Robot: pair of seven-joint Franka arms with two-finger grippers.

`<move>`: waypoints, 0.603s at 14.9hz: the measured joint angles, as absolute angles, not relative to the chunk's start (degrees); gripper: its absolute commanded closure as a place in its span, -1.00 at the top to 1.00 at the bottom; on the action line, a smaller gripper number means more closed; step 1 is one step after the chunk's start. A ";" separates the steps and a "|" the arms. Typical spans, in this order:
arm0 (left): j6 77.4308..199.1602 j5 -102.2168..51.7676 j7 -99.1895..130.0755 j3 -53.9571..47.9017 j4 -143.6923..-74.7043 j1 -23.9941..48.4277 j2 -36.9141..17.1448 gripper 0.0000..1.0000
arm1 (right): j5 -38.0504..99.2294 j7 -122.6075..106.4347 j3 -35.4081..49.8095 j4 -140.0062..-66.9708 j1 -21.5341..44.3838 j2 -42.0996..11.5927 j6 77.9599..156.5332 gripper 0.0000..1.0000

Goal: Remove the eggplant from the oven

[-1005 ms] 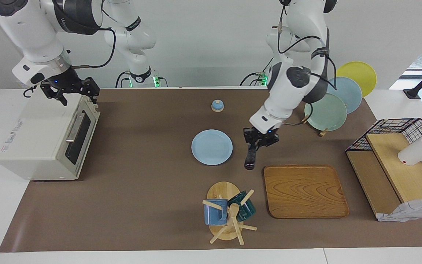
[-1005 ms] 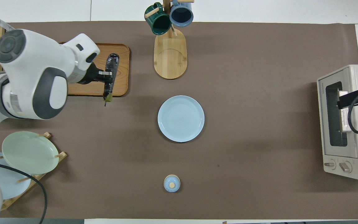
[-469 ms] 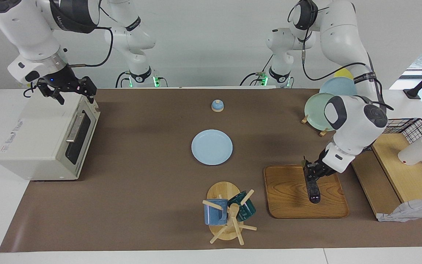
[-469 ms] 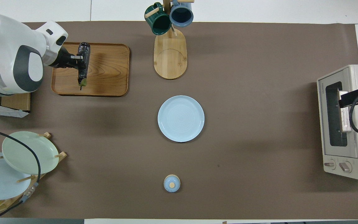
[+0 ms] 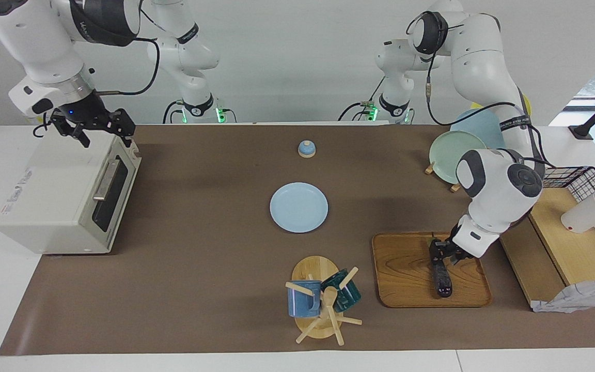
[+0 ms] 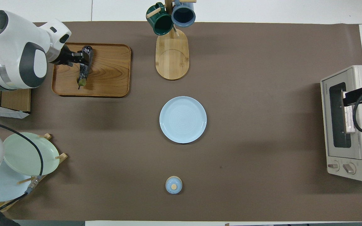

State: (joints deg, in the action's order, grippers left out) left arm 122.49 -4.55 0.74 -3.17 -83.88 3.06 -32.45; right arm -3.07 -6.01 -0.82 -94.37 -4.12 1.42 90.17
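Two white robot arms work at a long table [image 5: 184, 268] covered in brown paper. The eggplant [image 5: 441, 276], slender and dark, lies crosswise on a wooden tray [image 5: 406, 268] toward the left arm's end of the table, well apart from the oven [image 5: 65, 199]. The left gripper [image 5: 440, 253] sits low over the eggplant's body. Whether its fingers have already let go I cannot tell; they look close around the body.

The oven stands at the right arm's end of the table with its dark glass door shut. The right gripper [image 5: 102, 126] hangs above the oven's top edge near the door, its fingers spread wide and holding nothing. That arm appears to wait.

A pale blue plate [image 5: 298, 207] lies at the table's middle, with a mug rack [image 5: 318, 299] farther from the robots.

The eggplant seems out of the oven and set down, so the job looks nearly finished. The risk now is in the retreat: if the fingers lift before opening fully, they could drag the eggplant, roll it on its curved body, or tip it off the tray.
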 measured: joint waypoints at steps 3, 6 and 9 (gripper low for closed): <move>120.33 -4.52 0.75 -3.14 -84.36 1.85 -28.98 1.00 | -3.07 -5.99 -0.82 -94.33 -4.12 1.42 90.58 1.00; 117.09 -4.51 0.75 -3.10 -88.08 1.15 -21.35 1.00 | -3.07 -5.99 -0.82 -94.29 -4.10 1.42 90.79 1.00; 110.72 -4.49 0.81 -2.97 -90.46 0.67 -13.56 1.00 | -3.07 -5.98 -0.79 -94.18 -4.05 1.42 90.86 1.00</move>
State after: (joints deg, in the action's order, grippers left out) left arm 110.72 -4.49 0.81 -2.97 -90.46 0.67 -13.56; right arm -3.07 -5.98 -0.79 -94.18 -4.05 1.42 90.86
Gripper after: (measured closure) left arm 0.000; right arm 0.000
